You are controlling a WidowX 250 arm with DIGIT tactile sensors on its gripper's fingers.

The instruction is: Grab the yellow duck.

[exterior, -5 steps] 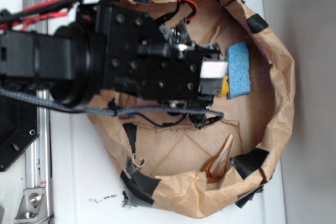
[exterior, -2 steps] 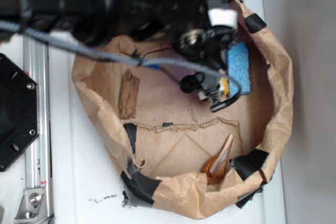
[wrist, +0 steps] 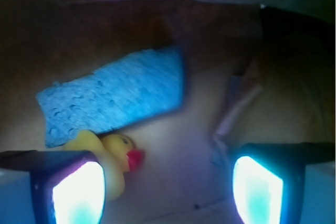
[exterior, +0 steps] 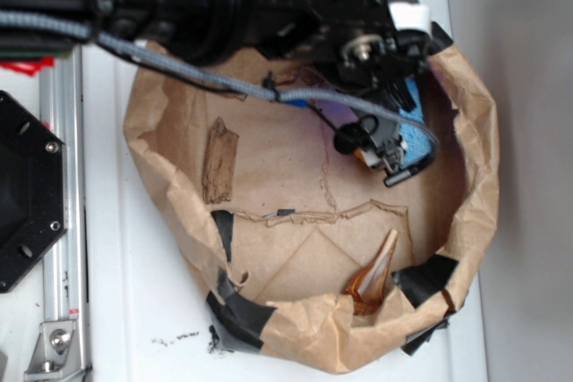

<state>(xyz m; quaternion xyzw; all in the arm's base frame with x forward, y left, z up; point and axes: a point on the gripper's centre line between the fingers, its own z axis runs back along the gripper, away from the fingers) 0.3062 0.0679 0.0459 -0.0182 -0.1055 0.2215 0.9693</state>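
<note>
Fingers [wrist: 168,187] spread, two pads lit; one yellow duck [wrist: 116,153] beside one blue sponge [wrist: 113,95].

Yellow duck [wrist: 113,156] partly behind pincer finger [wrist: 68,184], blue sponge [exterior: 416,127] mostly arm-covered

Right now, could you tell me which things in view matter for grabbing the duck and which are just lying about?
For the job:
yellow duck, beside the left finger
gripper, fingers open

Lying about:
blue sponge
amber cone piece
brown scrap
paper bowl
</note>
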